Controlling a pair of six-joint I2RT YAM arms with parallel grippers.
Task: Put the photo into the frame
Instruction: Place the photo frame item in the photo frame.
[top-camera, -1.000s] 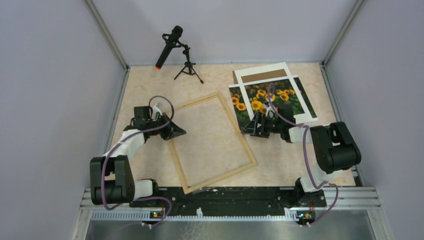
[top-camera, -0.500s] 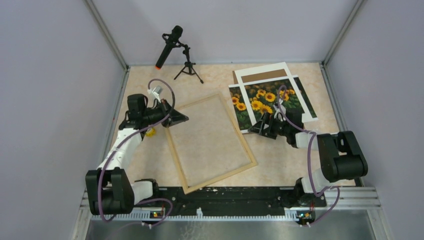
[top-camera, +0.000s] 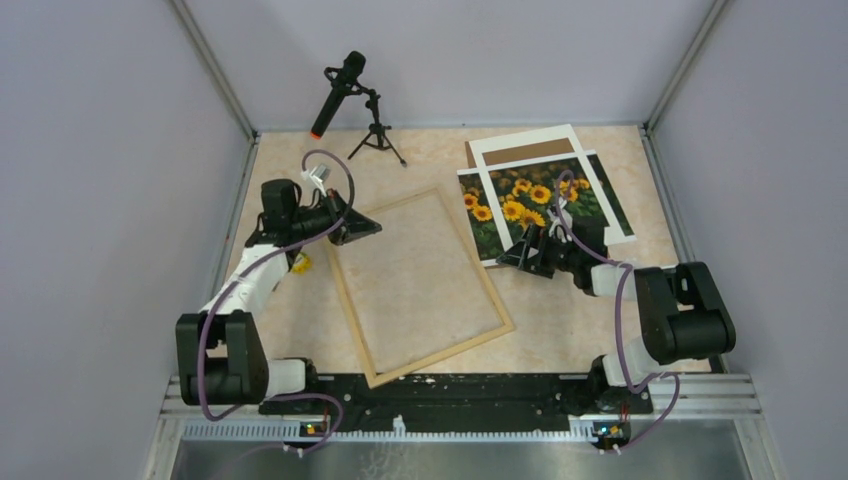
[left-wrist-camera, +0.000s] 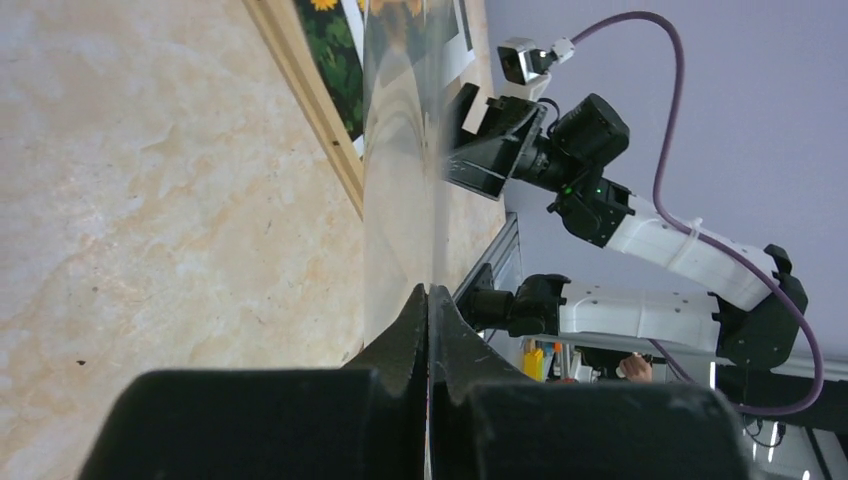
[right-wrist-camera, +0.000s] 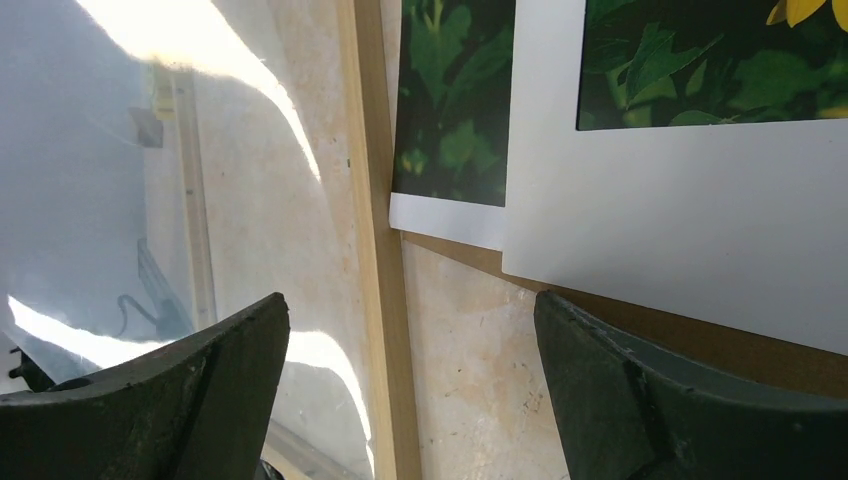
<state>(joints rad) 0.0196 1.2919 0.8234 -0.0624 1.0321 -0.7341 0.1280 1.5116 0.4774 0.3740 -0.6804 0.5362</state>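
The frame (top-camera: 440, 354) of light wood lies tilted in the middle of the table. A clear sheet (top-camera: 415, 275) covers its opening. My left gripper (top-camera: 372, 232) is at the frame's far left corner, shut on the edge of that sheet. In the left wrist view the sheet (left-wrist-camera: 400, 150) runs edge-on from the closed gripper (left-wrist-camera: 428, 292). The sunflower photo (top-camera: 520, 205) lies at the back right, partly under a white mat (top-camera: 522, 137). My right gripper (top-camera: 503, 258) stands open at the photo's near left corner. In the right wrist view the gripper (right-wrist-camera: 410, 298) is over the frame rail (right-wrist-camera: 378, 250), with nothing between its fingers, and the photo (right-wrist-camera: 450, 100) is just beyond.
A brown backing board (top-camera: 525, 152) shows under the mat, also under the mat (right-wrist-camera: 680, 200) in the right wrist view. A microphone on a small tripod (top-camera: 345, 95) stands at the back. A small yellow thing (top-camera: 300, 265) lies under the left arm. Grey walls close in both sides.
My left gripper has risen, still shut on the sheet. The right gripper drew back slightly to the right and then held.
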